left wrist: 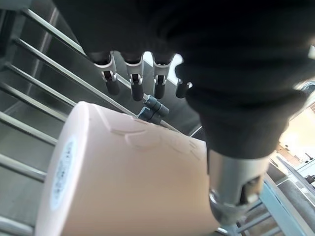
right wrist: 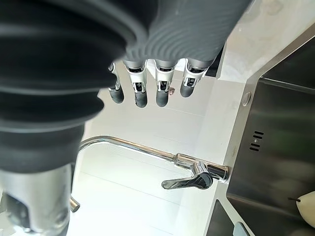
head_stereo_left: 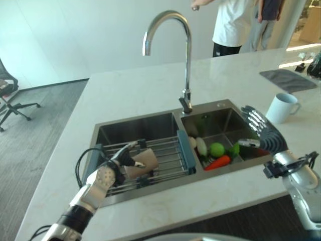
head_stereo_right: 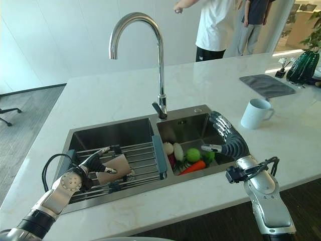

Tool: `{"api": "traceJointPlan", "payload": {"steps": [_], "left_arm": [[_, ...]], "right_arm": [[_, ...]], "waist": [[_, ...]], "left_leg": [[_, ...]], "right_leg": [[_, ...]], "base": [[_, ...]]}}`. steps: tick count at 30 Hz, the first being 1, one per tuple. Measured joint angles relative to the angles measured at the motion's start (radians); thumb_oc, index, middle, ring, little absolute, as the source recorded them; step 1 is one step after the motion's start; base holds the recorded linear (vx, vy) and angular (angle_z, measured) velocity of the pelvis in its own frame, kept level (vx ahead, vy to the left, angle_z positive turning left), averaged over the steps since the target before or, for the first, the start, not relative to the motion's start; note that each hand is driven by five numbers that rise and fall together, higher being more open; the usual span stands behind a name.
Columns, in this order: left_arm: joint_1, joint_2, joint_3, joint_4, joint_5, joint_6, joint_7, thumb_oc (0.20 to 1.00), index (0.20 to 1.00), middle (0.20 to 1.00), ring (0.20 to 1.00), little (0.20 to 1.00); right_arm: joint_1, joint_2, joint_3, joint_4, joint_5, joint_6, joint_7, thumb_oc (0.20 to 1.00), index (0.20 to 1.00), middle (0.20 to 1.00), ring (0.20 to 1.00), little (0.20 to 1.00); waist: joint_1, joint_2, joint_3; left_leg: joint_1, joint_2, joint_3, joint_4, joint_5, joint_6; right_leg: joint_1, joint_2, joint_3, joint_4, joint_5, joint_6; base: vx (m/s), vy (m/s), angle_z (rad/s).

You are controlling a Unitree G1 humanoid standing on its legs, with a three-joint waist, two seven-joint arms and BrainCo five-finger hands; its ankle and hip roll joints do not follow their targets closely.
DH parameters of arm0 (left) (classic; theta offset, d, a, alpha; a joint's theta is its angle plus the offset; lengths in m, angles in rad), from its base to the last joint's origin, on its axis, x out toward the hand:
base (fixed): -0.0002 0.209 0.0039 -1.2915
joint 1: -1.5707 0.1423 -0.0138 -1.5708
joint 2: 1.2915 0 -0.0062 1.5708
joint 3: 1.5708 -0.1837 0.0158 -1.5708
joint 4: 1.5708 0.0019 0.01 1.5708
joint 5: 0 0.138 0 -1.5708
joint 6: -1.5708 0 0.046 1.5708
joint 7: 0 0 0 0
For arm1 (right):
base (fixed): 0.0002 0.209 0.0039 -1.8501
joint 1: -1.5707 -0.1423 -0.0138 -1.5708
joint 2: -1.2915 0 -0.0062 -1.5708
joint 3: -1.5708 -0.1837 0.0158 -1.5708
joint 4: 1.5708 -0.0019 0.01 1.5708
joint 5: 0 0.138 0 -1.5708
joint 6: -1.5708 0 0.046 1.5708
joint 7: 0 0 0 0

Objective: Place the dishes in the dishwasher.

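Note:
A tan cup lies on its side on the wire rack across the left sink basin. My left hand is open right at the cup, its fingers stretched straight over the cup's side and its thumb along the cup's near side, not curled round it. My right hand is open with straight fingers above the right rim of the right basin, holding nothing. A white mug stands on the counter just beyond that hand.
The right basin holds a green apple, a carrot and other vegetables. A tall faucet arches over the sink divider. A grey mat and a dark green vase sit far right. Two persons stand behind the counter.

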Motion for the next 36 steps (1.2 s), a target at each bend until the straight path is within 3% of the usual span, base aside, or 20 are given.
{"api": "traceJointPlan", "payload": {"steps": [11,20,21,22,29,36], "left_arm": [[-0.015,-0.040,-0.065,0.141,0.005,0.001,0.029,1.000,1.000,1.000,1.000,1.000],[-0.015,-0.047,-0.066,0.144,0.050,0.005,0.045,1.000,1.000,1.000,1.000,1.000],[-0.015,-0.049,-0.066,0.145,0.056,0.011,0.044,0.746,0.746,0.746,0.746,0.746],[-0.015,-0.051,-0.066,0.145,0.073,0.011,0.044,0.200,0.200,0.200,0.200,0.200],[-0.051,-0.061,-0.071,0.198,0.166,0.021,0.055,0.200,0.200,0.200,0.200,0.200],[-0.054,-0.042,-0.091,0.190,0.243,-0.018,0.053,0.200,0.200,0.200,0.200,0.200]], "right_arm": [[-0.001,0.000,0.005,-0.001,0.000,0.000,0.001,1.000,1.000,1.000,1.000,1.000],[0.000,0.000,0.005,-0.008,0.000,0.000,0.003,1.000,1.000,1.000,1.000,1.000],[0.000,0.000,0.005,-0.009,0.000,0.000,0.003,1.000,1.000,1.000,1.000,1.000],[0.000,0.000,0.005,-0.009,0.000,0.000,0.003,1.000,1.000,1.000,1.000,1.000],[0.000,-0.001,0.005,-0.009,0.001,0.001,0.010,1.000,1.000,1.000,1.000,1.000],[0.000,-0.005,0.004,-0.010,0.001,0.001,0.018,1.000,1.000,1.000,1.000,1.000]], "waist": [[-0.007,0.001,0.000],[-0.011,0.001,0.000],[-0.011,0.001,0.000],[-0.011,0.001,-0.001],[-0.027,0.012,-0.008],[-0.031,0.012,-0.008]], "left_leg": [[0.006,0.000,0.019,0.000,-0.002,0.001],[0.006,0.000,0.023,0.000,-0.006,0.001],[0.007,0.000,0.023,0.000,-0.006,0.001],[0.008,0.000,0.024,0.000,-0.006,0.001],[0.008,0.000,0.024,0.000,-0.006,0.001],[0.008,0.000,0.025,0.000,-0.006,0.001]], "right_leg": [[-0.001,0.000,0.013,-0.005,0.001,0.002],[-0.002,-0.001,0.022,-0.005,0.001,0.002],[-0.001,-0.001,0.022,-0.005,0.001,0.002],[-0.001,0.000,0.022,-0.005,0.001,0.002],[-0.001,0.000,0.023,-0.005,0.002,0.003],[-0.001,0.001,0.024,-0.005,0.002,0.003]], "base": [[0.00,0.005,-0.03],[0.00,0.001,-0.03],[0.00,0.000,0.00],[0.00,0.000,0.00],[0.00,0.000,0.00],[0.00,0.000,0.00]]}}
